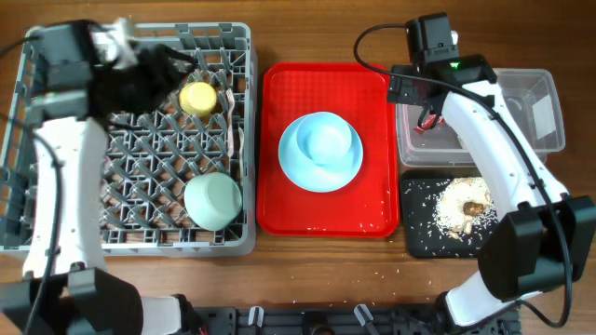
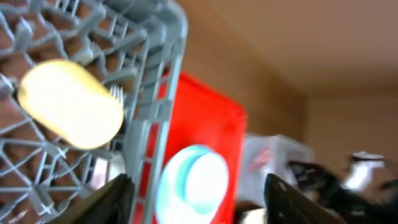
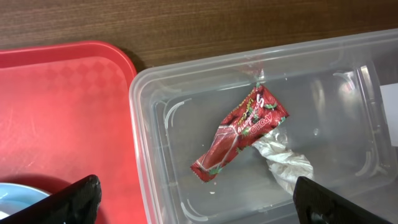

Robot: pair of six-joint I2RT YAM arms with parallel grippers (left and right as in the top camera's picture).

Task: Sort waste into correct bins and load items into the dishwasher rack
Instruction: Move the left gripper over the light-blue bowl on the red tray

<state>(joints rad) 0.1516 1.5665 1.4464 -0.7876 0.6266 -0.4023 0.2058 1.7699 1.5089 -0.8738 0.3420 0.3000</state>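
1. Waste first, and it looks sorted to us. The red wrapper (image 3: 239, 134) and the white tissue (image 3: 283, 163) lie in the clear tub (image 3: 142, 130). The rice scraps (image 1: 461, 207) are spread over the black tray (image 1: 419, 240).
2. The dishwasher rack (image 1: 130, 247) is part loaded. The yellow cup (image 1: 198, 99) sits near its far right corner and the pale green bowl (image 1: 212, 200) near its front right corner. Something white stands along the right wall; we cannot tell whether it is the cutlery.
3. Left to do, as we judge it: the light blue plate (image 1: 293, 172), with the light blue bowl (image 1: 328, 138) on it, sits on the red tray (image 1: 279, 93), outside the rack.
4. The left arm reaches over the rack's far side. The left gripper (image 2: 198, 185) hangs just beside the yellow cup, fingers apart and holding nothing.
5. The right arm stretches across to the clear tub. The right gripper (image 3: 198, 190) hovers above the wrapper, spread wide and empty.
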